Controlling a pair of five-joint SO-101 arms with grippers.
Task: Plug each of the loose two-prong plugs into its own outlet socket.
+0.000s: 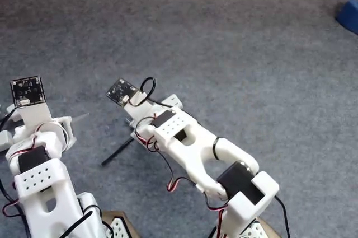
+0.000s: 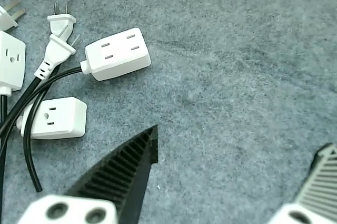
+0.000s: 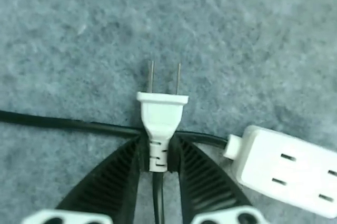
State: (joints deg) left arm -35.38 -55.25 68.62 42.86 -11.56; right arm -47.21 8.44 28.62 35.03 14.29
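Note:
My right gripper (image 3: 158,145) is shut on the neck of a white two-prong plug (image 3: 161,109), just above the grey carpet, with the prongs pointing away from the wrist. A black cord (image 3: 68,124) runs crosswise under the plug, and a white outlet block (image 3: 284,168) lies close beside it. My left gripper (image 2: 239,139) hangs open over bare carpet. Off to its side lie a white three-slot outlet block (image 2: 116,54), a second outlet block (image 2: 52,118), a third (image 2: 10,60) at the edge, and loose white plugs (image 2: 61,23) (image 2: 57,51) (image 2: 8,16).
Seen from above, the right arm (image 1: 190,148) stretches over the middle of the carpet and covers the plug it holds. A black cord (image 1: 117,151) pokes out beneath it. The left arm (image 1: 39,159) stands at the near left. A blue object (image 1: 349,17) sits far right.

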